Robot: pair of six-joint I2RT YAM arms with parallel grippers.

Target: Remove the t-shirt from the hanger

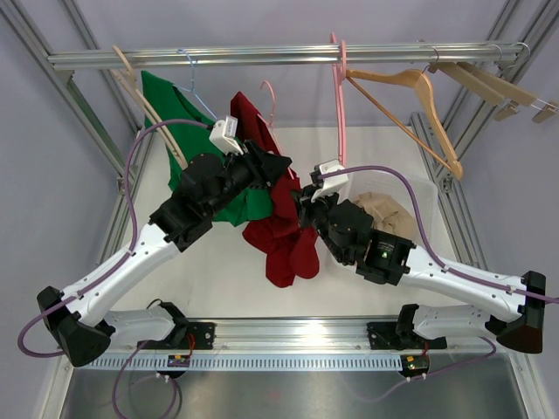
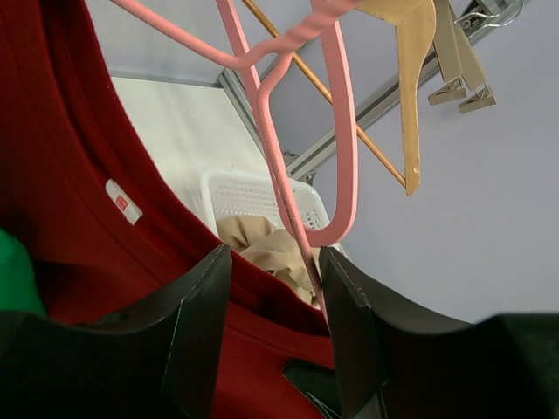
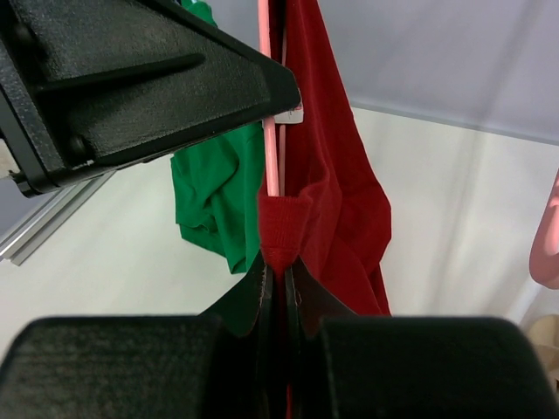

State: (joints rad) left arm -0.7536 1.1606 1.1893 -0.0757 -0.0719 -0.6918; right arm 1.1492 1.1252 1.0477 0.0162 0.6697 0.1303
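One rail [image 1: 262, 58] spans the frame above the desk [image 1: 210, 271] and serves as the reference throughout.

1. Red t-shirt [image 1: 284, 231]: hangs below the middle of the rail, bunched and twisted, its lower part sagging toward the desk. It is not yet free of its pink hanger [image 3: 269, 131], whose rod runs along the cloth.
2. Green t-shirt [image 1: 179, 122]: hangs below the rail to the left of the red one and touches it. Not part of this job.
3. Basket [image 2: 244, 194]: sits on the desk below the right part of the rail, with beige cloth inside.
4. Right end effector [image 3: 281, 275]: below the rail's middle, clenched on a thick fold of the red t-shirt, apparently a hem or collar band.
5. Left end effector [image 2: 275, 257]: just left of the right one. Its jaws stand apart and pinch nothing. A thin pink bar runs down into the gap close to one finger, and red cloth lies against the other.

Assessment: the garment looks light, limp and non-slippery. It should drape and stretch rather than slide, and may snag on the hanger's ends. The doubled band already gripped is the soundest hold, since single-layer cloth would merely stretch. The hanger is rigid but swings freely, so bracing its bar appears necessary before pulling.
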